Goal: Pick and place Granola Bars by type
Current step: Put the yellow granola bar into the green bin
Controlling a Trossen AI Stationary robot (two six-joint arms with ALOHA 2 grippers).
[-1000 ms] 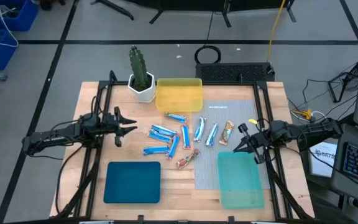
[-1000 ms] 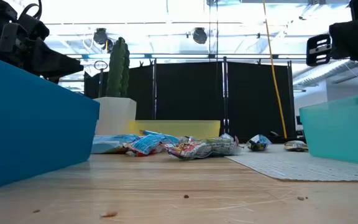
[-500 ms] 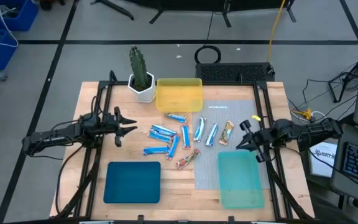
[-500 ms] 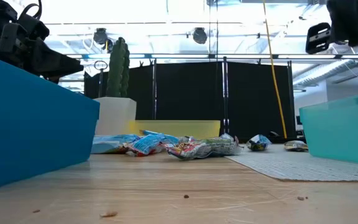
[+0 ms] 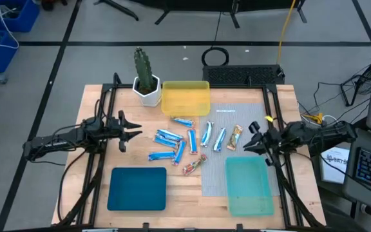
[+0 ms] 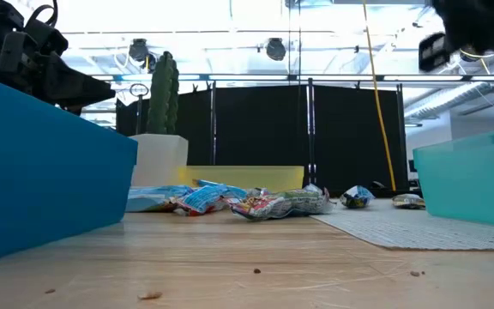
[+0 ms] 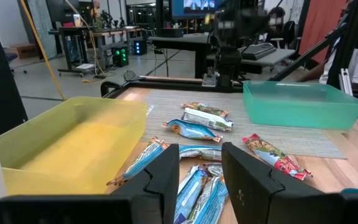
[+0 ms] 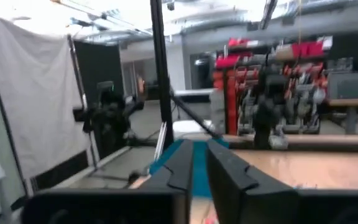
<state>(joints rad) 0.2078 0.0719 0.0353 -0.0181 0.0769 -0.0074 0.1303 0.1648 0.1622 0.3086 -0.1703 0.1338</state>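
Observation:
The granola bars lie loose in the table's middle: several blue-and-white ones [image 5: 180,143], a tan one [image 5: 236,137] on the grey mat and a reddish one [image 5: 194,165]. In the left wrist view they show as blue bars [image 7: 194,129] and the reddish bar [image 7: 267,150]. My left gripper [image 5: 134,133] [image 7: 201,168] hovers open, left of the pile and pointing at it. My right gripper [image 5: 248,140] [image 8: 197,165] hangs right of the tan bar, above the light teal tray's far edge, with a narrow gap between its fingers. It holds nothing.
The yellow tray [image 5: 185,98] sits at the far side, with a potted cactus [image 5: 145,77] to its left. The dark teal tray [image 5: 137,188] lies near-left and the light teal tray [image 5: 248,185] near-right on the grey mat [image 5: 224,116]. Bare wood shows between the two near trays.
My right gripper has risen and drawn back a little toward the table's right and far edges. In the low view it climbs toward the top of the picture. The bars and the left arm have stayed where they were.

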